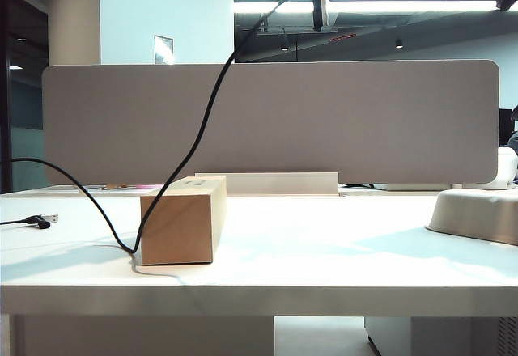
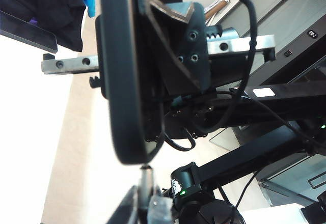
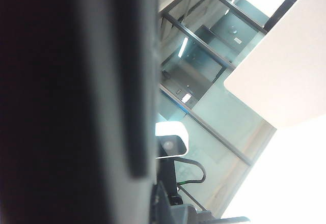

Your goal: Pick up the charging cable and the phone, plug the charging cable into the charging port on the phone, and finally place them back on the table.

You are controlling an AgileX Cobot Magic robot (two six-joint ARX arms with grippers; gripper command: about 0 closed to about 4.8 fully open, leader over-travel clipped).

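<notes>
Both hands are up off the counter, nearly out of the exterior view.

Left hand: pressed together, not pinching the silvery plug of the cable. The plug tip sits right at the phone's short edge; cannot tell if it is seated. Port not visible.

Right hand: clamped on the phone, which is seen edge-on.

The cable hangs down to the counter, touching it beside the box. USB end lies at the counter's left.
</notes>
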